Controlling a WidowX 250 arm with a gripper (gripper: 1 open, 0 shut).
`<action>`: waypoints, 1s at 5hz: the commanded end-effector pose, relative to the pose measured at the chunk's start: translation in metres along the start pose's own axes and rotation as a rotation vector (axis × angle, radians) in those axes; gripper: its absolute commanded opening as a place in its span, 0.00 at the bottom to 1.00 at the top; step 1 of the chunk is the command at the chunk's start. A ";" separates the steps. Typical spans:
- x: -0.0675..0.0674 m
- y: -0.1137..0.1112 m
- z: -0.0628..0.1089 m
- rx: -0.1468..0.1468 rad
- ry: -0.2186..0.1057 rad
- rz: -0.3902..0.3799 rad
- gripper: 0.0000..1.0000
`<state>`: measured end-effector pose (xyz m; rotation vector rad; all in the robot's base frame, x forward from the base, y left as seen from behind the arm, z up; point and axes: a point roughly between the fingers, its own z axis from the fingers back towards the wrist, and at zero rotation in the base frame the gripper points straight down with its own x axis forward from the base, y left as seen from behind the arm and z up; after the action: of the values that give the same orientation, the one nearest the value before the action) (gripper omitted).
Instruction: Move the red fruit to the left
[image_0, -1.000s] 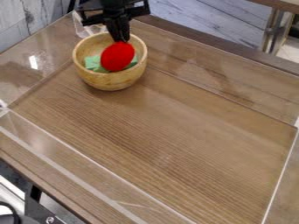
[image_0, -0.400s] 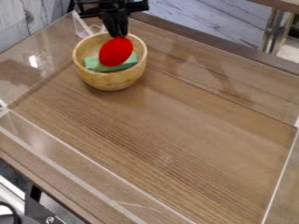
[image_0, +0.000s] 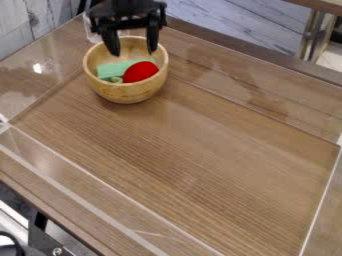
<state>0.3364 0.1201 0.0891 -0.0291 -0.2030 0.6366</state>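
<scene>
The red fruit (image_0: 142, 71) lies inside the wooden bowl (image_0: 127, 90) at the table's far left, resting against the bowl's right inner wall. A flat green block (image_0: 115, 70) lies next to it in the bowl. My black gripper (image_0: 132, 44) hangs just above the bowl's back rim, open, its two fingers spread apart with nothing between them. One fingertip (image_0: 114, 46) is over the green block and the other stands above the fruit, not touching it.
The bowl stands on a wooden tabletop (image_0: 201, 150) enclosed by low clear walls (image_0: 80, 185). A table leg (image_0: 314, 40) stands beyond the far right edge.
The gripper, shut on the red fruit a second ago, has opened and moved slightly lower. The fruit has dropped into the bowl beside the green block.
</scene>
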 end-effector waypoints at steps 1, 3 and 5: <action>0.015 -0.010 0.002 0.012 -0.059 0.025 1.00; 0.014 -0.012 0.009 0.011 -0.055 0.030 0.00; 0.021 -0.001 0.039 -0.065 -0.043 -0.067 0.00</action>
<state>0.3389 0.1255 0.0927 -0.0832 -0.1492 0.5734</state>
